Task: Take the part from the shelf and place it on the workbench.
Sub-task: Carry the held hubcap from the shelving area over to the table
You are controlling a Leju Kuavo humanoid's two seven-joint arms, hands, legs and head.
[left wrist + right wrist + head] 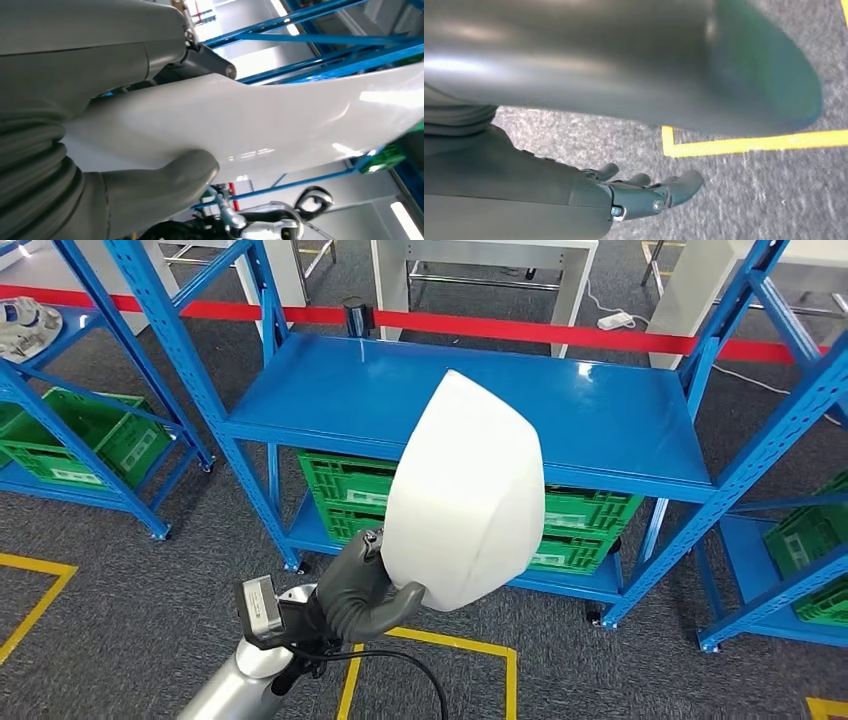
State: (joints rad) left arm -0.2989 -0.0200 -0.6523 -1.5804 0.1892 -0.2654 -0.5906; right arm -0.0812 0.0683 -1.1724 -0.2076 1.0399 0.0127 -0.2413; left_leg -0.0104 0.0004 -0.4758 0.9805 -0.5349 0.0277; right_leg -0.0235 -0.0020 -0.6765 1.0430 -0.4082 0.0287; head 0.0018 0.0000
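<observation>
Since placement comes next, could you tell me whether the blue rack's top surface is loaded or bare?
Bare: the top surface carries nothing where visible. The white part, gripped by the left robot hand, hides its middle.

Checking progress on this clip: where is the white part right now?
In the head view, the white part is held up by the left hand at centre frame, in front of the blue shelf, whose top it partly hides. It rests on nothing.

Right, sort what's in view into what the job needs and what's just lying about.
Job:
white part, gripped by the left hand
blue shelf in front

Lying about:
green crates under the shelf
red barrier tape
yellow floor lines
right hand, hanging, holding nothing
</observation>
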